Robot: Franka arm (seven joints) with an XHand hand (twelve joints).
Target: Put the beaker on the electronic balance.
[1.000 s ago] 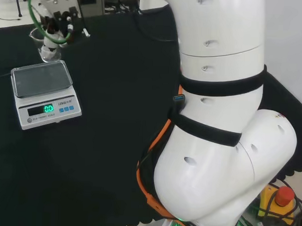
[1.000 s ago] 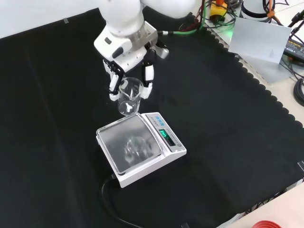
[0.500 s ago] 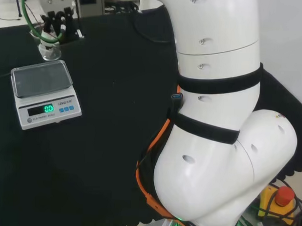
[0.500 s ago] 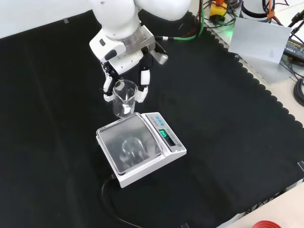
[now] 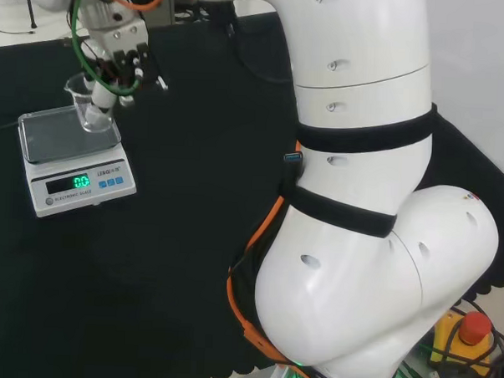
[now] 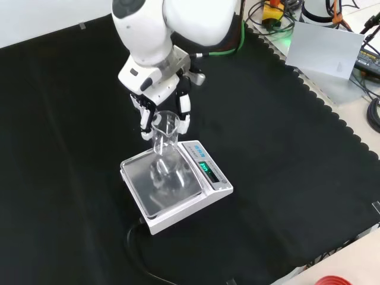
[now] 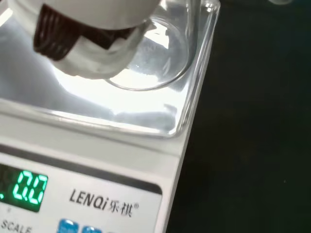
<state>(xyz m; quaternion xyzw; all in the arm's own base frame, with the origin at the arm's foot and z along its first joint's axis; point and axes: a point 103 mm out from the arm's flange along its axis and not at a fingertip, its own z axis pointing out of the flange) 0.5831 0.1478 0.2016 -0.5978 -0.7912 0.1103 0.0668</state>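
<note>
just beaker [image 6: 164, 135] above balance [image 6: 176, 184] pan edge

ok so vs 1 s ago: the hand [image 6: 161, 102] w/ the beaker [image 6: 164, 138] has come over toward the balance [image 6: 191, 199]. Earlier the beaker was behind the balance over the black cloth, off the pan in front view and beyond its far edge in head view. Now in head view the beaker [image 5: 90, 104] sits over the pan's far right corner, hand [image 5: 117, 56] shifted right & nearer. In front view it's over the pan's back part, base at or just above the pan, can't tell if touching. Beaker also looks a bit lower than at 0.5 s ago.
</note>
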